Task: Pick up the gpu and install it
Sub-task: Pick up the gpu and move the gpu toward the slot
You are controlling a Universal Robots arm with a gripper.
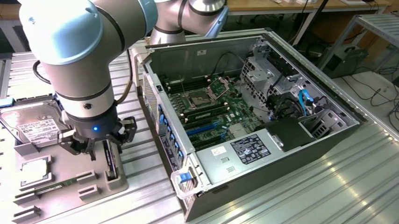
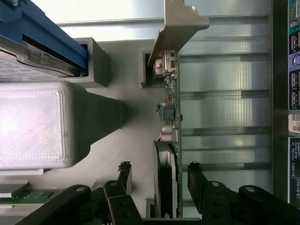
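Fingers (image 2: 124, 172) spread, either side of upright gpu (image 2: 165, 174); not touching it

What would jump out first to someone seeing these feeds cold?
The big grey arm looms on the exterior view's left, its gripper low over a grey holder where the graphics card stands on edge. In the wrist view the open fingers straddle that card. The open computer case takes the exterior view's middle, its motherboard bare.
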